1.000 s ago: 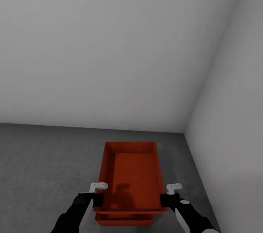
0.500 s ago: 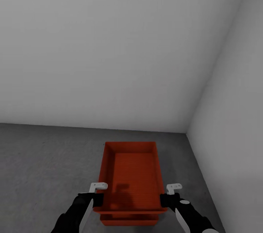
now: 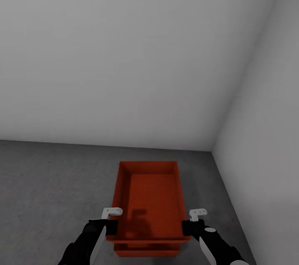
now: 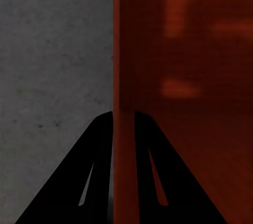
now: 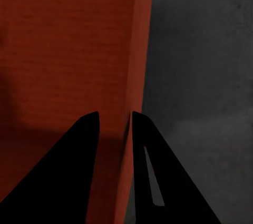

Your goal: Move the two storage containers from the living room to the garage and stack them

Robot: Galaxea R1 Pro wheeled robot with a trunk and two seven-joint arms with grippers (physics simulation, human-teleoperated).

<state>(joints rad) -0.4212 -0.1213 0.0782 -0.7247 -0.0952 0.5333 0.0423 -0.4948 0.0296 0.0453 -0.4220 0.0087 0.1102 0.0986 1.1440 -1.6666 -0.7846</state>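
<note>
A red-orange upper container (image 3: pixel 151 200), open-topped with thin straight walls and a finely ribbed bottom, is held at 6 o'clock over a matching lower container (image 3: pixel 145 250), whose near edge shows beneath it. Its left wall is pinched by the left gripper (image 4: pixel 122 129), its right wall by the right gripper (image 5: pixel 117 124). Dark grey floor (image 3: pixel 45 182) surrounds them; pale walls (image 3: pixel 124 49) meet at 3 o'clock.

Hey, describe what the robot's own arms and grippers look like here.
Both arms are matte black with pale grey panels along the forearms. Small white angular brackets sit above the left gripper and right gripper. In the wrist views the fingers are flat black wedges with narrow slots.
</note>
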